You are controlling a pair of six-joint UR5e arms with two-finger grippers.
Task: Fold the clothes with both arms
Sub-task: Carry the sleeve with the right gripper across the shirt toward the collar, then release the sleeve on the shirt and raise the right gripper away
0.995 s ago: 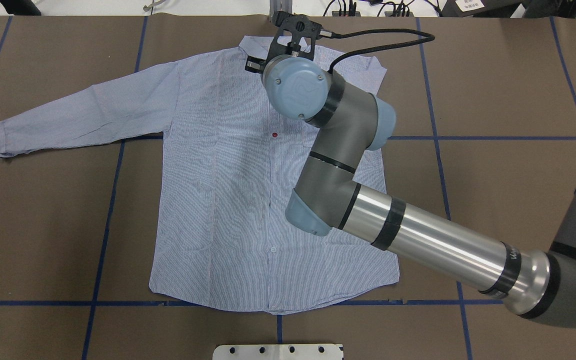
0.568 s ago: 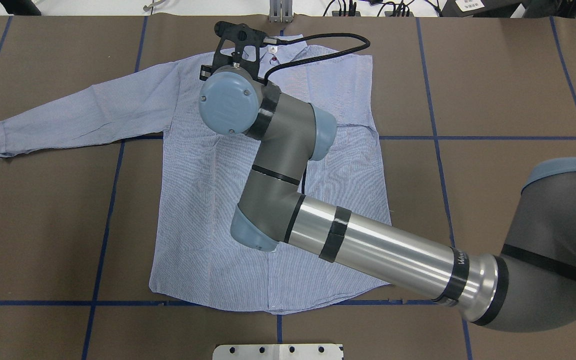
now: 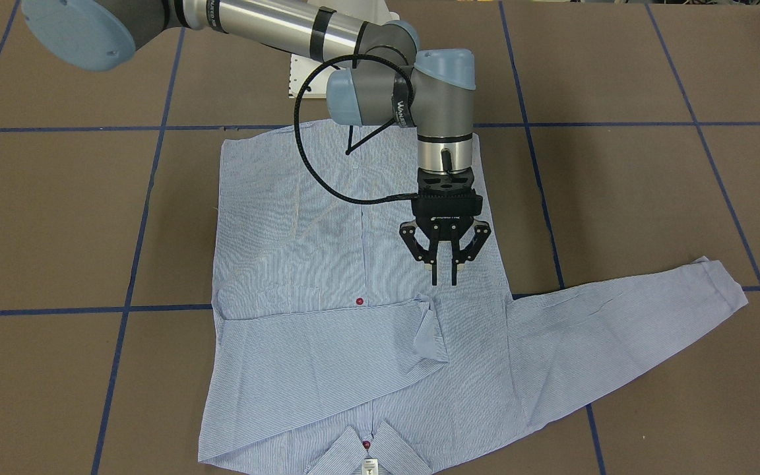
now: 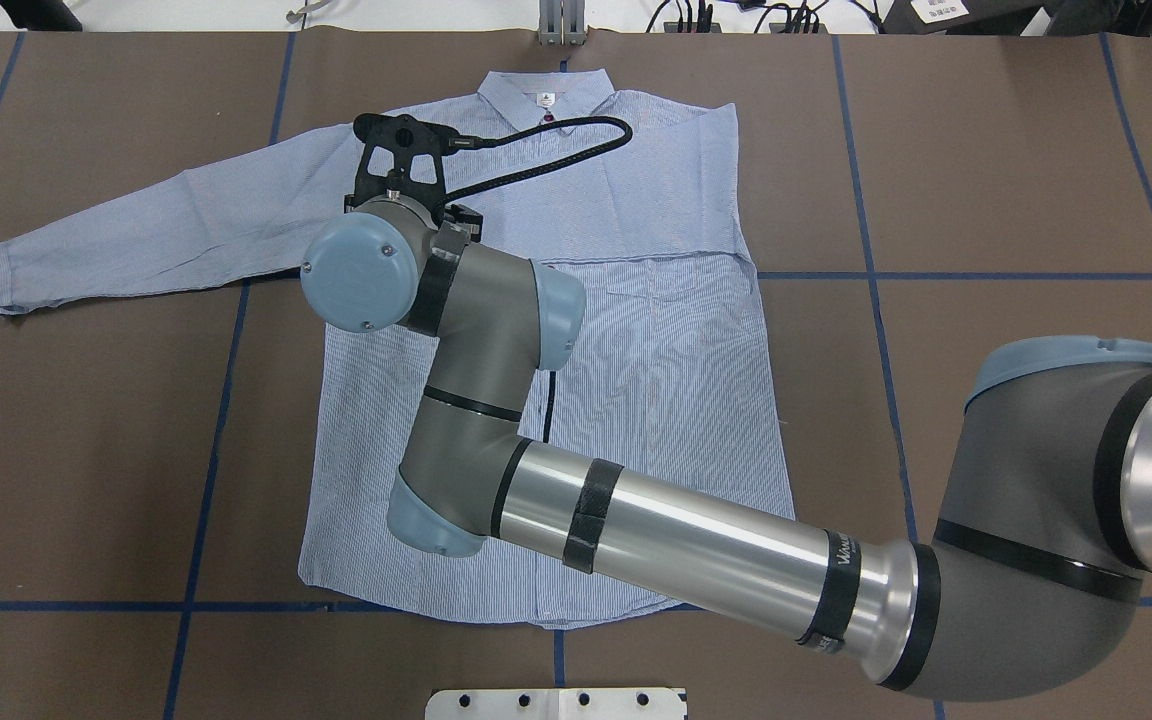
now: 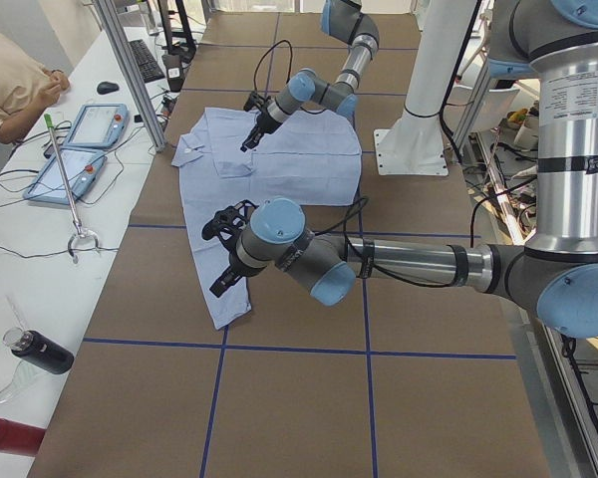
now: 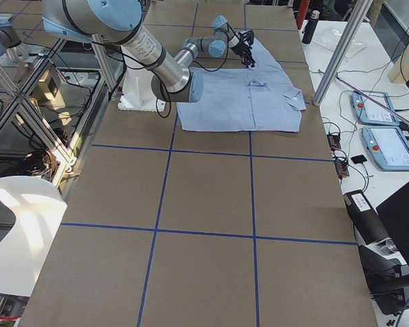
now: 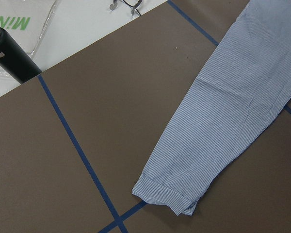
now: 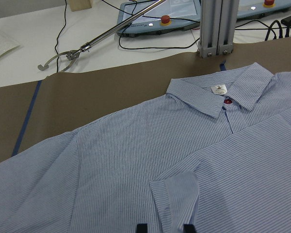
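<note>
The striped shirt [image 4: 656,380] lies flat, front up, with its collar [image 4: 544,95] at the table's far edge. One sleeve is folded across the chest, and its cuff [image 3: 433,330] lies loose on the cloth. The other sleeve [image 4: 136,225] stretches out flat; its cuff [image 7: 169,196] shows at the bottom of the left wrist view. My right gripper [image 3: 444,280] hangs over the chest just above the folded cuff [image 8: 177,199]. It is open by a narrow gap with nothing between its fingertips [image 8: 142,227]. My left gripper [image 5: 222,287] hovers above the outstretched sleeve's end; whether it is open or shut I cannot tell.
Blue tape lines [image 4: 226,400] grid the brown table. A white base plate [image 4: 556,703] sits at the near edge. Beyond the far edge are control tablets [image 5: 80,124], a metal post [image 8: 216,26], a black bottle [image 7: 12,58] and a seated person [image 5: 10,90].
My right arm has swung from over the collar to the overhead view's left and now stands above the shirt's right chest. The shirt's left shoulder edge lies straighter than one second ago.
</note>
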